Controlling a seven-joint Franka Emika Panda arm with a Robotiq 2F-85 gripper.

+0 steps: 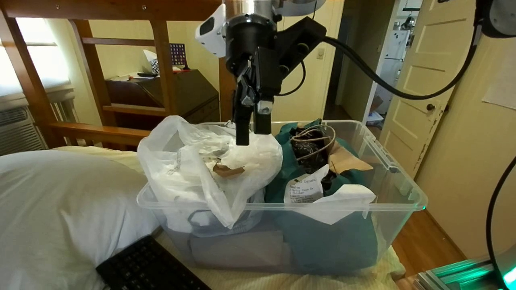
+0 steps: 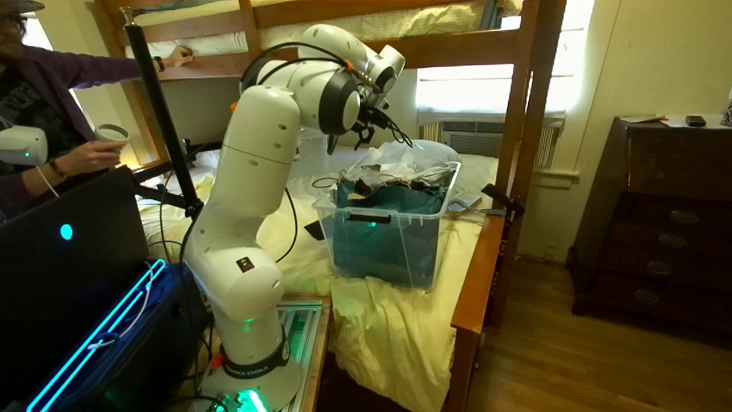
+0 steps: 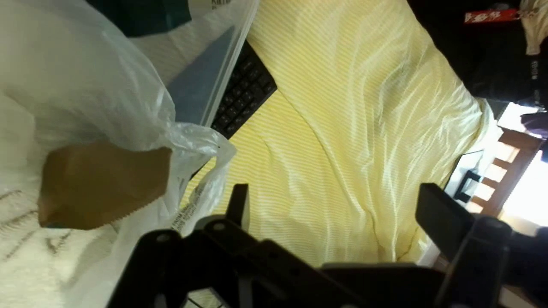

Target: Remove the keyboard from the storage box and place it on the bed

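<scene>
Wrist view, kbd (image 3: 245, 94) corner, ext. view, kbd (image 1: 147, 266) cropped

the black keyboard (image 1: 151, 266) lies keys-up on the yellow-sheeted bed (image 3: 342, 128) beside the clear storage box (image 1: 330, 243).

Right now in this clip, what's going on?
A robot arm has its open gripper raised near a clear storage box, holding nothing. The box is filled with a white bag, teal cloth and other odds and ends. The keyboard is already out, lying on the bed beside the box, so the job looks done. A person stands off to the side, touching neither keyboard nor box.
</scene>
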